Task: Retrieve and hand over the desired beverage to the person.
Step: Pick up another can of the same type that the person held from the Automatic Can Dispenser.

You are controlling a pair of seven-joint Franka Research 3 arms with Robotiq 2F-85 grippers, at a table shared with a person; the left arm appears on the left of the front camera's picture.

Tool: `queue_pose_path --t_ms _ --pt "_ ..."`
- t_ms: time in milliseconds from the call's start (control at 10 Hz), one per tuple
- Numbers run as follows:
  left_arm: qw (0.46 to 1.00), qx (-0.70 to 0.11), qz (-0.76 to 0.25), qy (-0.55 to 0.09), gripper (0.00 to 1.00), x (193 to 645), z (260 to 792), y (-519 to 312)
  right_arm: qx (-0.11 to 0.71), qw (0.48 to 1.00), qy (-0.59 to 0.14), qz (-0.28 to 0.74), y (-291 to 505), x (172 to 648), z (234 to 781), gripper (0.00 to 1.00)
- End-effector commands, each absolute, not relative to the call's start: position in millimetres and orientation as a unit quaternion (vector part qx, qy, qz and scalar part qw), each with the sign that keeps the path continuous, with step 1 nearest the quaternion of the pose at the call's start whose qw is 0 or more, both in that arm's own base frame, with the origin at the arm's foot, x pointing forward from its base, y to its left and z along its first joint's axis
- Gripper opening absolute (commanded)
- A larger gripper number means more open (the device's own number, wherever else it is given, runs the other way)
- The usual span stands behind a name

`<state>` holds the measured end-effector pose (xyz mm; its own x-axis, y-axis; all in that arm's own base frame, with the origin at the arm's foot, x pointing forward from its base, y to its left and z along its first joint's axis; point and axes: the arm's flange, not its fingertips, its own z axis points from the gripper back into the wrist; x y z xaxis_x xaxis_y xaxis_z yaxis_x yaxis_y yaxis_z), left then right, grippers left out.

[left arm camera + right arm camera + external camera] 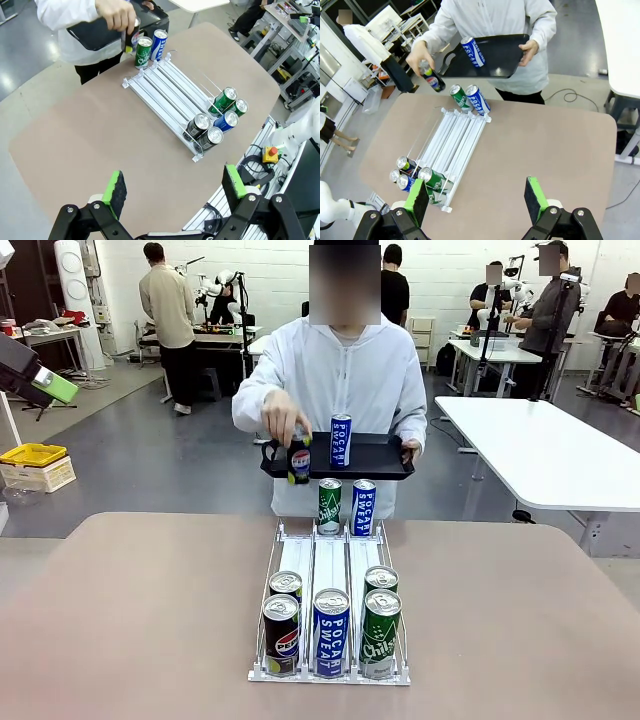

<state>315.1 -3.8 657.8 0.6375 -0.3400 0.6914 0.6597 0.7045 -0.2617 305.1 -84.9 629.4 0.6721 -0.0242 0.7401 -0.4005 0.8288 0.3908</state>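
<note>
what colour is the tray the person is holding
The tray is black, clearest in the front view.

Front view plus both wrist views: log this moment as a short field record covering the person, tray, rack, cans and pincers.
Person: white hooded jacket, at far side of the table
Rack: three lanes; green can and blue can at far end, five cans at near end
Tray: black, gripped by one hand; Pocari Sweat can upright on it
Other hand: holds Pepsi can in the air near the rack's far end
Left pincer: open, empty, above the table
Right pincer: open, empty, above the table
</note>
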Motion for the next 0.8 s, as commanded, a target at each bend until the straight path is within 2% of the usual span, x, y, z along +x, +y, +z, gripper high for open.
queue_pose_path --t_ms 0,700 --pt "0.868 -0.255 -0.289 -0.314 1.0 315.2 657.5 -3.8 0.284 0.867 -0.392 0.115 -84.3 307.7 628.3 1.0" --pt "0.868 -0.255 -0.289 -0.314 1.0 315.2 657.5 -3.8 0.284 0.867 -0.392 0.115 -84.3 307.7 628.3 1.0"
